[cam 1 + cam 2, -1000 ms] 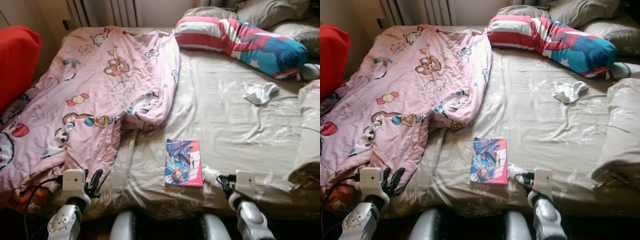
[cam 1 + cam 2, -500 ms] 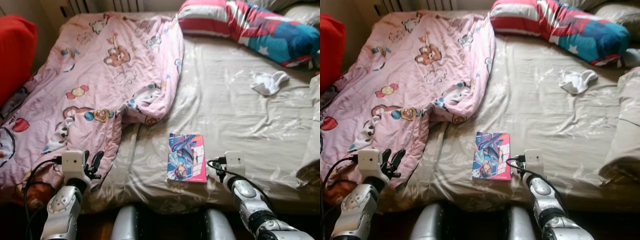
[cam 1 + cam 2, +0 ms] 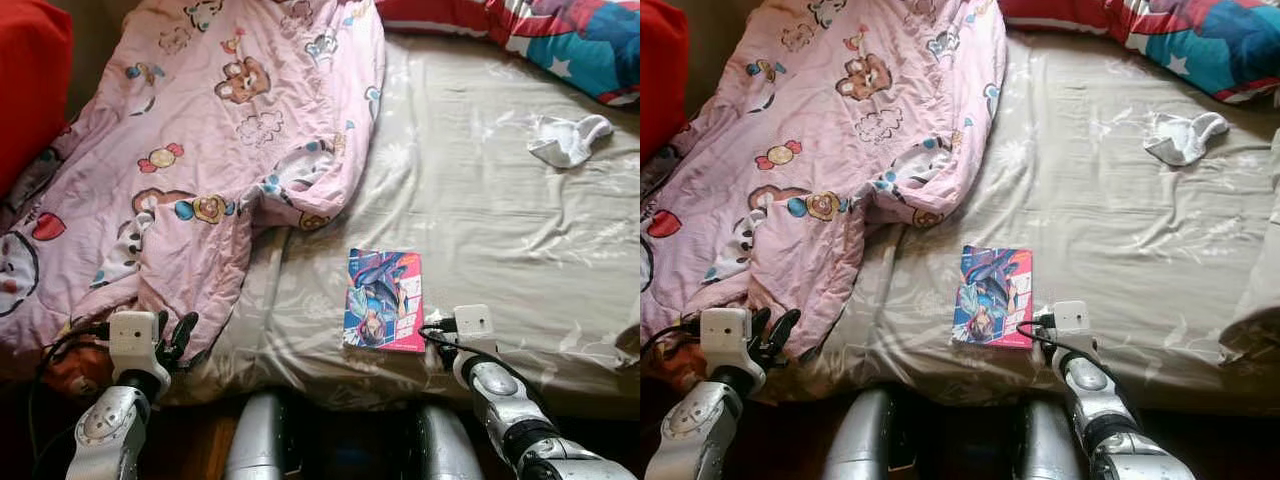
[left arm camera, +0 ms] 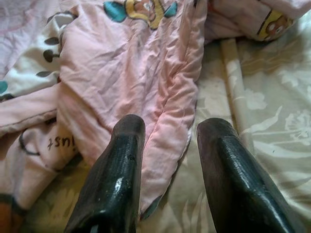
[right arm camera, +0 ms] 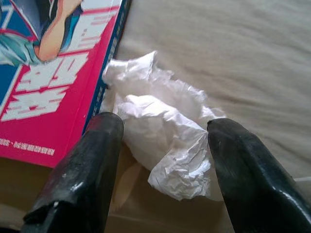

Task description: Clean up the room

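A crumpled white tissue (image 5: pixel 165 141) lies on the beige bed sheet (image 3: pixel 480 220), touching the edge of a pink and blue comic book (image 3: pixel 385 312). My right gripper (image 5: pixel 165 124) is open, one black finger on each side of the tissue, right of the book near the bed's front edge. A white sock (image 3: pixel 568 140) lies at the far right of the bed. My left gripper (image 3: pixel 178 330) is open at the front left, its fingers (image 4: pixel 121 170) straddling the hem of the pink cartoon blanket (image 3: pixel 220 150).
A red cushion (image 3: pixel 30 80) stands at the far left beside the bed. A striped red, white and blue pillow (image 3: pixel 560 30) lies along the head of the bed. A beige folded cover (image 3: pixel 1265 300) rests at the right edge.
The camera has tilted down and moved closer to the bed. My right gripper has moved forward beside the book, over the tissue. The left gripper stays at the blanket hem.
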`<state>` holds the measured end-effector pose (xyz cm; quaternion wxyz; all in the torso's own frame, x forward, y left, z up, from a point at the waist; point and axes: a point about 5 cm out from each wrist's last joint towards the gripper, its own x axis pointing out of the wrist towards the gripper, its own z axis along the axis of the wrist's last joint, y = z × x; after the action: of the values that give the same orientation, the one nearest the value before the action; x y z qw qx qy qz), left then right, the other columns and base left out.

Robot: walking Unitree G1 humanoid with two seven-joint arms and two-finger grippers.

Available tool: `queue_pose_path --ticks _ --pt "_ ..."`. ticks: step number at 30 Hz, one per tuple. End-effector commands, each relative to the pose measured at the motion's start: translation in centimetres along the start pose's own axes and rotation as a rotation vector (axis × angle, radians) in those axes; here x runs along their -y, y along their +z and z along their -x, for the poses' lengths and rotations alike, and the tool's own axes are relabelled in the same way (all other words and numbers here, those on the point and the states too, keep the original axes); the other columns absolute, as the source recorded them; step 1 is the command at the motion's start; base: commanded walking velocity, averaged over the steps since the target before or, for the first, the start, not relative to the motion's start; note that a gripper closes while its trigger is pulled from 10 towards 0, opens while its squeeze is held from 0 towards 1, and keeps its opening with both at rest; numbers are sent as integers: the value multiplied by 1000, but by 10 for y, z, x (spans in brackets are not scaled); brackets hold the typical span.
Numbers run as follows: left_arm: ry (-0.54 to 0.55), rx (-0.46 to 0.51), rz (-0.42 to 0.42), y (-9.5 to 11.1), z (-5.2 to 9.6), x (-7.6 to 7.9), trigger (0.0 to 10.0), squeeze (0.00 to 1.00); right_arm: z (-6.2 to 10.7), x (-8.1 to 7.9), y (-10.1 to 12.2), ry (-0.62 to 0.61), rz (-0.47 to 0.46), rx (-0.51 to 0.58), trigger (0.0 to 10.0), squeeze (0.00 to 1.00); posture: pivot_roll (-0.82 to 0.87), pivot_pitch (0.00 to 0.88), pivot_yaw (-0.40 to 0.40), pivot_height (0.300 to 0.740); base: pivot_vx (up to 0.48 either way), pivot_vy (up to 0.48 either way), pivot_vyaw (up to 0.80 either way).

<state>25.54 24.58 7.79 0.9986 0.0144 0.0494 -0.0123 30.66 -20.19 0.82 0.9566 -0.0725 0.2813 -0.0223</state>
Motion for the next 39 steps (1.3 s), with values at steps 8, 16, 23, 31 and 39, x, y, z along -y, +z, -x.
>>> queue_pose_path --ticks 8,16,23,31,39 --pt "22 -52 -19 -5 13 -8 10000 0 2 3 -9 -61 -34 -33 0 0 208 314 108 613 0 0 0" --pt "22 -61 -30 -5 15 -8 10000 0 2 3 -10 -64 -46 -33 0 0 211 308 107 613 0 0 0" --pt "29 -67 -34 -7 16 -9 10000 0 2 4 -7 -70 -56 -18 0 0 201 295 102 613 0 0 0" --pt "35 -66 -30 -8 15 -8 10000 0 2 3 -9 -73 -55 -21 0 0 202 289 95 613 0 0 0" --pt "54 -67 -19 -15 14 -8 10000 0 3 6 -12 -94 -87 -20 0 0 178 255 82 613 0 0 0"
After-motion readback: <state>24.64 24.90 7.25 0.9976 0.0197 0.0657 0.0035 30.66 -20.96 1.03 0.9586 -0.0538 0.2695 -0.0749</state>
